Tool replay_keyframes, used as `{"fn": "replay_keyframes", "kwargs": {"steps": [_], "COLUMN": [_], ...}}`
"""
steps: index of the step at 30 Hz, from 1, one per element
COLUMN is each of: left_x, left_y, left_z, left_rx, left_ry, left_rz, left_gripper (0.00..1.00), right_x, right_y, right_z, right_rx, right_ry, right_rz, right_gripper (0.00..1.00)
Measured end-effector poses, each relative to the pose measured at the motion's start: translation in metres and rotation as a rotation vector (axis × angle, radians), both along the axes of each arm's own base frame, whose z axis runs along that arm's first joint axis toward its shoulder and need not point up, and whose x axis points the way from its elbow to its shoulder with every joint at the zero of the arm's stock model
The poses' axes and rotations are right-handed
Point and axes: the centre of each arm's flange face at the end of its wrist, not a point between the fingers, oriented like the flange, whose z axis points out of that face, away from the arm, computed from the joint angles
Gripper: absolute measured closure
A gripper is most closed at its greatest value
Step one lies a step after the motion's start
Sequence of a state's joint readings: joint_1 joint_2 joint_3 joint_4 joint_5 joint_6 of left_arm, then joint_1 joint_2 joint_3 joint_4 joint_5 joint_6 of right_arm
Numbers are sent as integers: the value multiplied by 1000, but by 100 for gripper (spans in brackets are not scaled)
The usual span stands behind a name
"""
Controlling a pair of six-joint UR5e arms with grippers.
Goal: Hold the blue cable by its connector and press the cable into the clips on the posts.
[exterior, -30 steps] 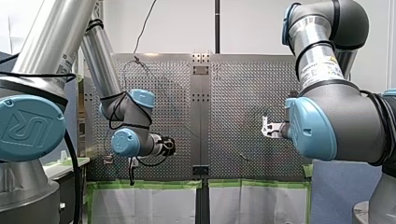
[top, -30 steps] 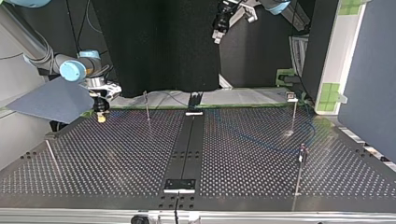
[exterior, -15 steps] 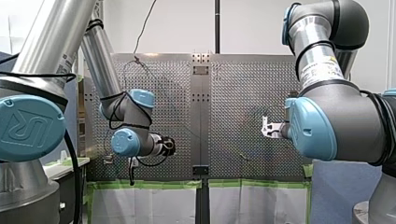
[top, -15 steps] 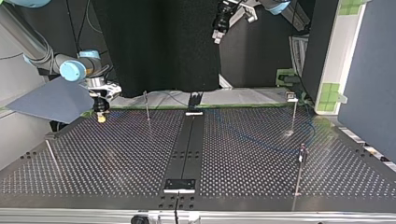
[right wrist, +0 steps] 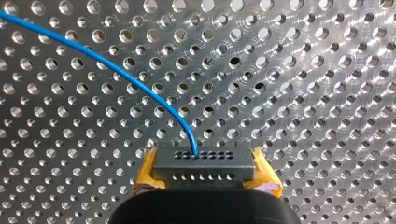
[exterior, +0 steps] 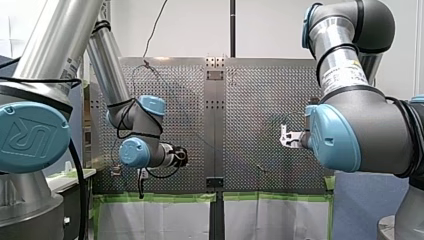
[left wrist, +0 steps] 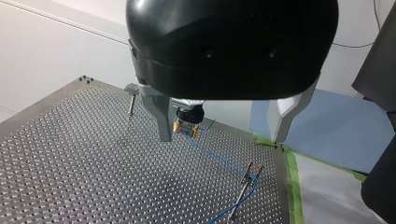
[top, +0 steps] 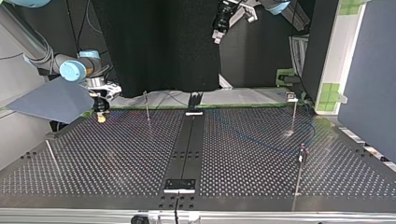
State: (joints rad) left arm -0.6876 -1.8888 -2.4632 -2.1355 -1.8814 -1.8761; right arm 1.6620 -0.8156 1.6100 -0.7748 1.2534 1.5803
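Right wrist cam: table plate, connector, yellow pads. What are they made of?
Table: bare metal, likely aluminium; shiny, circular tool marks around holes. Connector: matte grey, probably plastic; could be metal. Pads: yellow, dull, seemingly rubber or urethane; can't confirm.

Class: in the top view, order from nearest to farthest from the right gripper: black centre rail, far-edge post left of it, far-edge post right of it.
From my right gripper:
1. Left far-edge post, close beside it.
2. Black centre rail, mid-table.
3. Right far-edge post, across the table.
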Motion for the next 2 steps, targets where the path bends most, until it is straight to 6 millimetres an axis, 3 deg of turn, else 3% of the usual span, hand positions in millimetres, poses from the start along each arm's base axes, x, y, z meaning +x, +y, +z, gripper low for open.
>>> {"fn": "replay_keyframes", "kwargs": {"steps": [2], "left_x": [0], "left_y": [0], "left_z": [0], "left_rx": [0], "left_ry": [0], "left_rz": [0], "left_gripper": [0], "right_x": [0], "right_y": [0], "right_z": [0], "right_rx": [0], "right_ry": [0], "right_rz": [0], "right_gripper": [100]}}
